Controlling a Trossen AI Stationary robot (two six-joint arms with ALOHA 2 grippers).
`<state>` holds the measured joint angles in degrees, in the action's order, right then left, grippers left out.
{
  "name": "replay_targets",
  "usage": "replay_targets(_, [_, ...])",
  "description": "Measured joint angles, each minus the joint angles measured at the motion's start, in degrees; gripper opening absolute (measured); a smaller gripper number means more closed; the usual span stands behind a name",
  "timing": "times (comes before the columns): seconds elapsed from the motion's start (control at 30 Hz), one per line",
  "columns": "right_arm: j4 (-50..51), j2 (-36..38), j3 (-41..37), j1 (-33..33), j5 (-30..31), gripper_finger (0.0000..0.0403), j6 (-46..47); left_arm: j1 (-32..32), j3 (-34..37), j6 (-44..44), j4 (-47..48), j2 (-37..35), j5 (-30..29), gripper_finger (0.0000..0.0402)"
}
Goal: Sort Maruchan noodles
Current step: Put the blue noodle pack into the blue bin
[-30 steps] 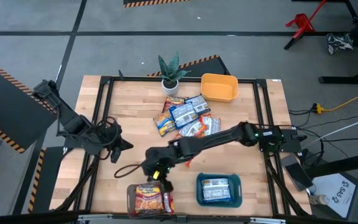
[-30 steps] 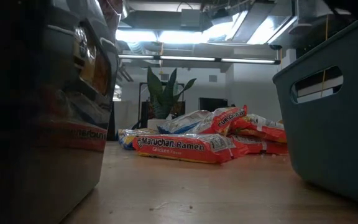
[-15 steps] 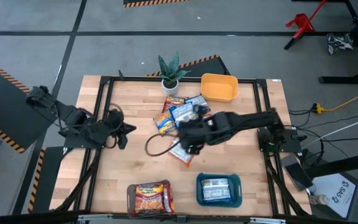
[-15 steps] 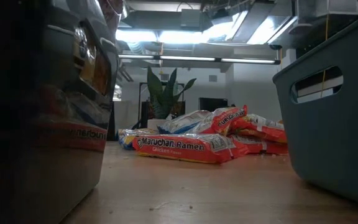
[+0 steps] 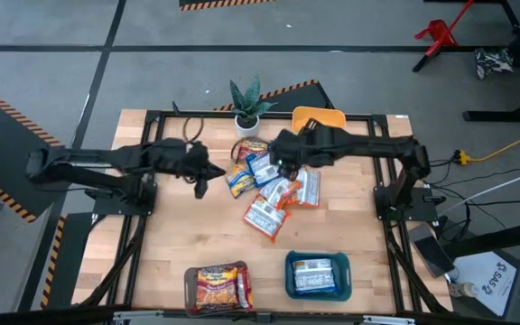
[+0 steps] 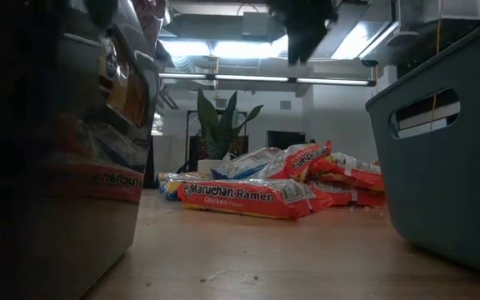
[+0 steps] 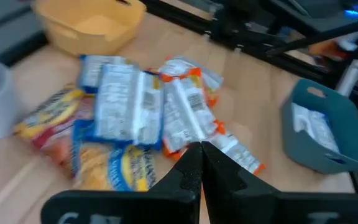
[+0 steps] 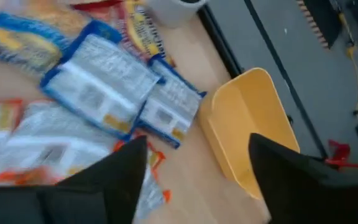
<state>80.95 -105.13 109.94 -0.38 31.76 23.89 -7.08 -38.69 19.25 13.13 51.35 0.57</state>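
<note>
The Maruchan noodles (image 5: 269,181) lie in a loose pile on the table's far middle, with blue, orange and red-yellow packets overlapping; the low view shows the pile (image 6: 273,187) from the side. My right gripper (image 8: 197,168) hovers open above the pile's far side (image 5: 276,158), over the blue packets (image 8: 98,81), and holds nothing. My left gripper (image 7: 201,158) is shut and empty, just left of the pile (image 5: 201,179), pointing at it. Two packets lie in the brown tray (image 5: 217,287) and one in the teal tray (image 5: 318,275).
A yellow tray (image 5: 319,122) stands at the far edge, partly under my right arm, and shows close by in the right wrist view (image 8: 247,124). A potted plant (image 5: 246,104) stands at the far edge, left of the yellow tray. The brown and teal trays sit at the near edge.
My right gripper has swung from above the brown tray at the near edge toward the far edge, and now stands over the pile's far side. My left gripper has moved from the table's left edge rightward and toward the far edge, up to the pile.
</note>
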Motion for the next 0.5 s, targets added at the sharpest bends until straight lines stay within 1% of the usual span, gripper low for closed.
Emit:
replay_targets(0.07, [-6.6, 2.4, -6.9, -2.6, -2.4, 0.0288, -1.6, -3.7, 1.0, -2.3, -2.5, 2.7, 6.0, 0.0])
replay_targets(0.13, [-13.6, 4.8, -13.8, -5.4, -6.6, 0.0299, -2.8, -6.2, 1.7, -3.8, -6.0, 5.6, 9.2, 0.0])
replay_targets(0.23, [-26.0, 8.3, -23.7, -10.4, -15.0, 0.0302, -3.0, -8.7, 2.1, -5.1, -13.8, 10.0, 13.0, 0.0])
replay_targets(0.3, [-34.2, 10.2, -29.2, -13.1, -19.4, 0.0299, -1.4, -10.2, 2.2, -5.1, -19.0, 13.4, 16.7, 0.0])
replay_targets(0.37, [-39.6, 11.1, -33.2, -14.8, -22.8, 0.0296, 0.4, -11.4, 2.3, -4.9, -22.9, 16.7, 20.3, 0.0])
replay_targets(0.43, [-44.0, 11.3, -36.2, -15.4, -23.5, 0.0295, 1.5, -12.2, 2.3, -4.9, -24.7, 19.3, 21.3, 0.0])
replay_targets(0.5, [-48.3, 11.3, -38.3, -15.5, -21.8, 0.0295, 1.6, -12.5, 2.3, -4.9, -26.4, 22.0, 20.5, 0.0])
